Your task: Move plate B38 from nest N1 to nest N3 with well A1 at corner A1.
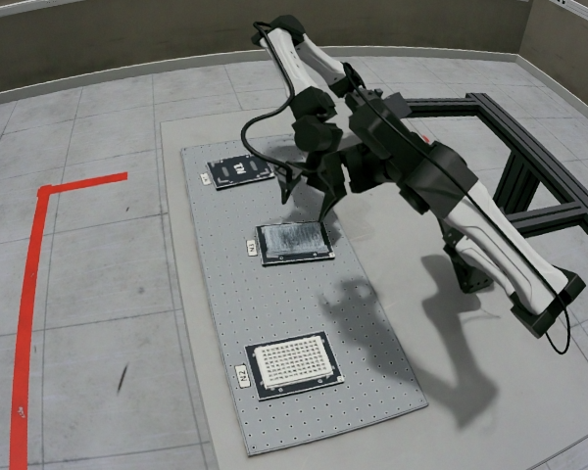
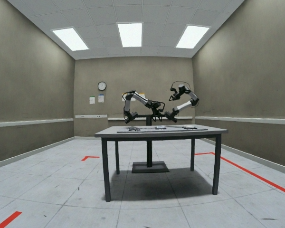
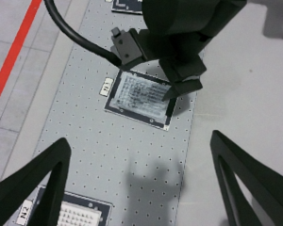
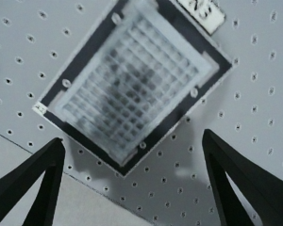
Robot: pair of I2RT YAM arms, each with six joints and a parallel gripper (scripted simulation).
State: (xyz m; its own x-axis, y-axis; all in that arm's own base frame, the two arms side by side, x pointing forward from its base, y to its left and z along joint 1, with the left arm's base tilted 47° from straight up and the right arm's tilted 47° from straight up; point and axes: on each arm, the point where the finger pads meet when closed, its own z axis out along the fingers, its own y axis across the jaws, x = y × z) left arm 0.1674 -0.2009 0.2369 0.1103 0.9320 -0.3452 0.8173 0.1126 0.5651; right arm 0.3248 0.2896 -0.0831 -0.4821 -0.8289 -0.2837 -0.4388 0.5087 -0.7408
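Note:
Translucent plate B38 (image 1: 297, 240) (image 3: 141, 94) (image 4: 127, 85) lies on nest N3 (image 1: 302, 258) (image 4: 85, 56) and looks flat between its locators. The nest's A1 corner tag (image 4: 39, 109) shows beside one short end; no label on the plate is readable. White plate B83 (image 1: 294, 361) (image 3: 80, 217) sits on nest N2 (image 1: 302, 387). Nest N1 (image 1: 228, 179) holds no plate. My right gripper (image 1: 303, 208) (image 2: 157, 119) (image 4: 131, 139) is open and empty, above N3 and clear of B38. My left gripper (image 2: 171, 98) (image 3: 138, 139) is open and empty, high above the deck.
The perforated deck (image 1: 264, 304) lies on the table (image 2: 162, 135). In the top view the right arm reaches over from the back, beside the left arm's gripper end. The dark mounting frame (image 1: 537, 157) stands behind the arms.

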